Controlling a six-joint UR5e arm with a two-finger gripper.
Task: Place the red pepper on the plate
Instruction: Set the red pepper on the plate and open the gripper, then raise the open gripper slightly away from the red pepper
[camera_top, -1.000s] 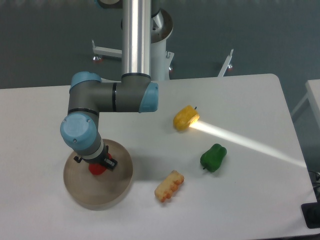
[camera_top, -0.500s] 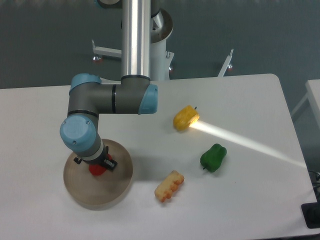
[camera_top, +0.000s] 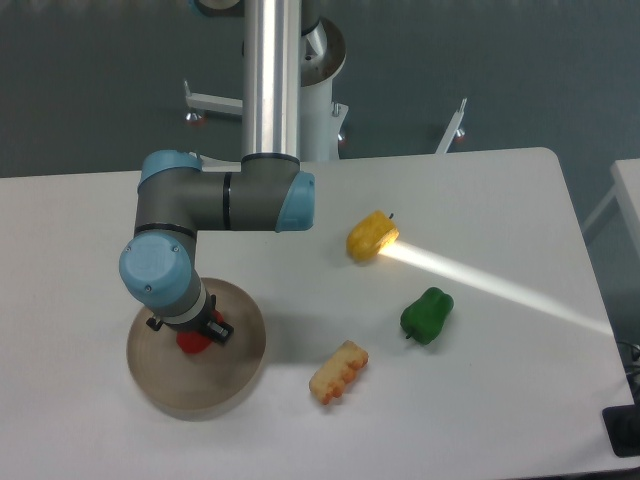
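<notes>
The red pepper (camera_top: 192, 341) is over the middle of the round beige plate (camera_top: 235, 375) at the front left of the table; only a small part of it shows under the arm's wrist. My gripper (camera_top: 200, 332) points down right over the pepper. The blue-grey wrist joint hides its fingers, so I cannot tell whether they are closed on the pepper or whether the pepper rests on the plate.
A yellow pepper (camera_top: 371, 236) lies at mid table with a bright streak of light running right from it. A green pepper (camera_top: 427, 315) and a yellow-orange corn-like toy (camera_top: 338, 372) lie right of the plate. The arm's base column (camera_top: 272, 80) stands at the back.
The arm has shifted very slightly down above the plate. The red pepper stays at the same spot on the plate.
</notes>
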